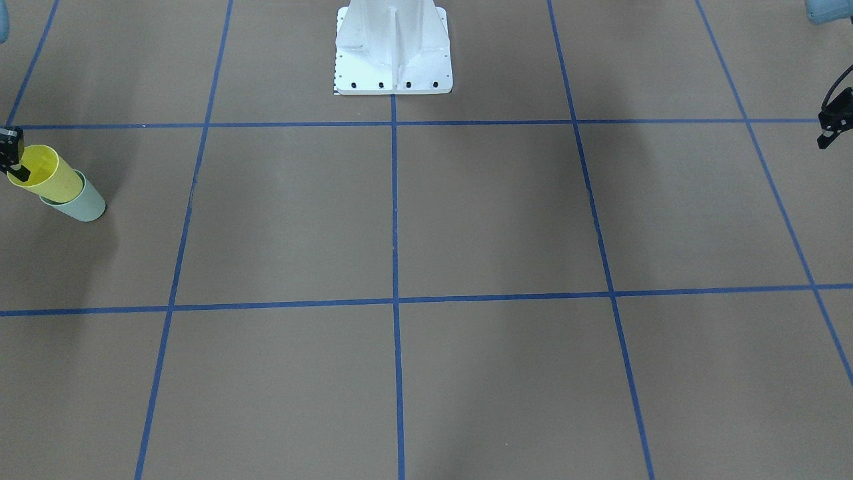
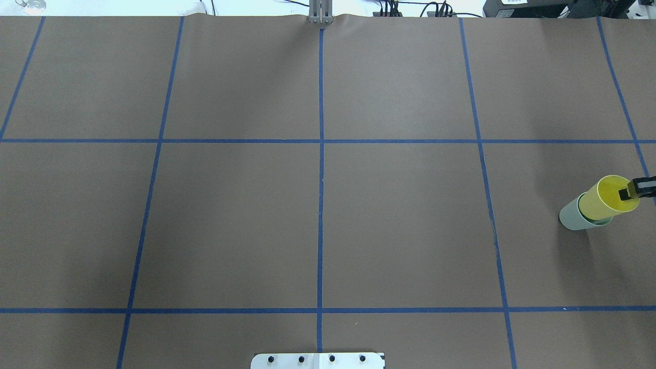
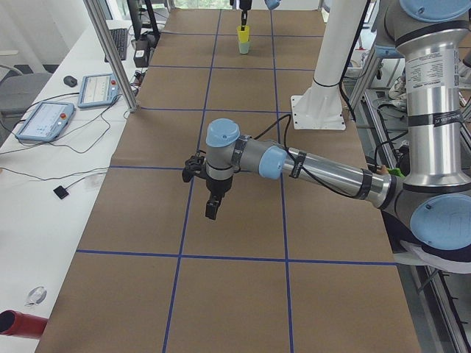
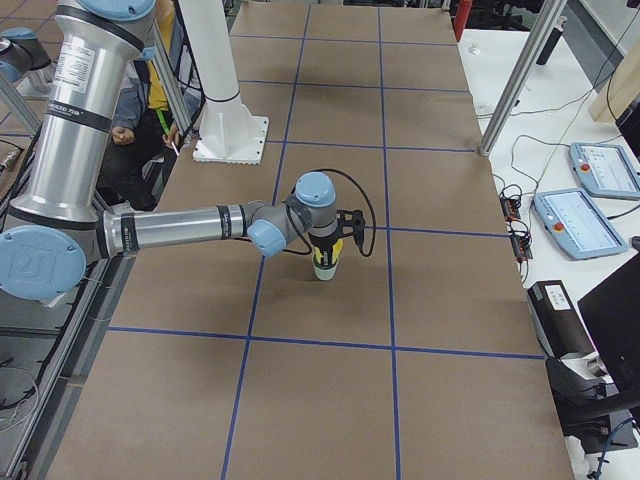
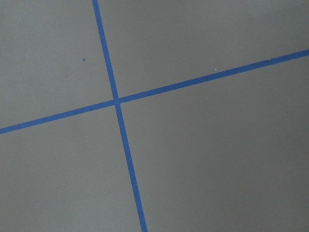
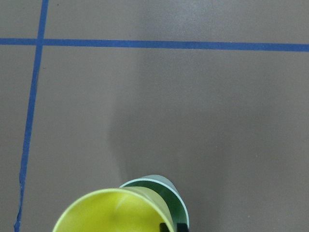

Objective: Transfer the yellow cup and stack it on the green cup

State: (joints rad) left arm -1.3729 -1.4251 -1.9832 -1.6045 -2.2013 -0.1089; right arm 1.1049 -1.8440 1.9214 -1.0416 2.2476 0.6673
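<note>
At the left end of the table (image 2: 318, 205), the left arm (image 3: 324, 173) reaches out low and nearly level from its shoulder. Its wrist is bent so that the left gripper (image 3: 212, 209) points straight down and hangs above the brown paper, touching nothing. The wrist camera looks onto a crossing of the blue tape lines (image 5: 118, 101). Whether its fingers are together or apart cannot be told. At the middle of the robot's side stands the white pedestal (image 1: 393, 47), bolted down. At the right end, the right arm (image 4: 190, 225) is also stretched out low, forearm close to horizontal, with the wrist turned downward over the cups. The right gripper (image 2: 629, 193) is closed on the wall of the yellow cup (image 2: 602, 200): one finger dips inside the rim and the other lies against the outside. The yellow cup stands mouth up with its lower part seated in the mouth of the green cup (image 2: 571, 218), which rests upright on the paper in a square of the middle row right of centre, well away from the table's edge.
</note>
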